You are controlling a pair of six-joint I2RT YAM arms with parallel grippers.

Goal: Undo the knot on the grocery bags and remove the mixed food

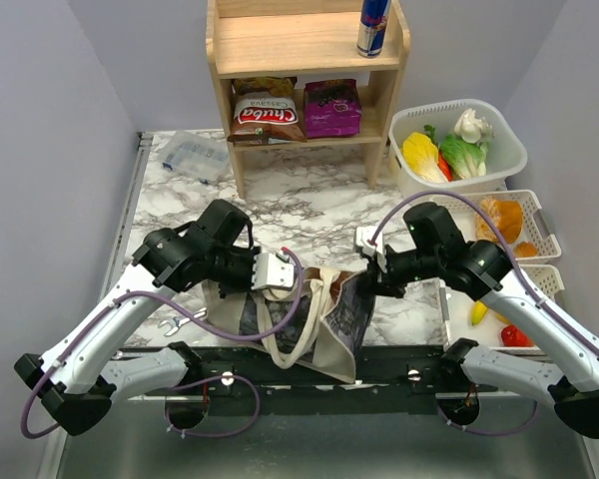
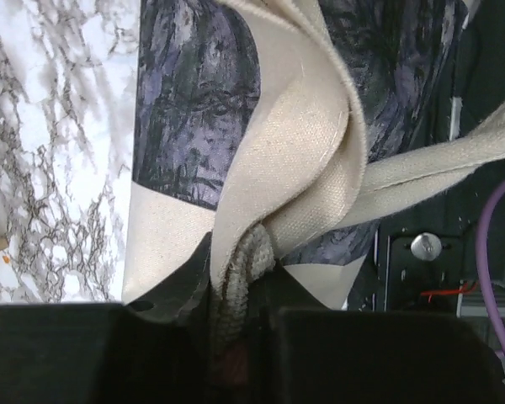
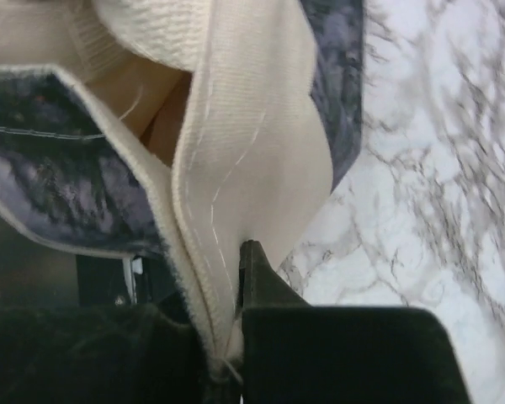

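Left tool (image 2: 240, 328): clamped on a bunched fold of the canvas tote (image 1: 324, 319), with beige cloth wedged tight between its fingers. Right tool (image 3: 229, 337): likewise closed, on a stitched beige edge of the same tote, opposite side. We note the tote sits between the two tools at the near edge of the marble surface (image 1: 319, 200), its lower part drooping over the front rail. Farther right, a banana (image 1: 478, 312) and a red pepper (image 1: 516, 335) lie in a white tray (image 1: 457, 334). Behind, a white basket (image 1: 509, 150) of produce stands beside the wooden shelf (image 1: 280, 45).

High rear overview looking down, both wrist views close against tote (image 1: 344, 319)
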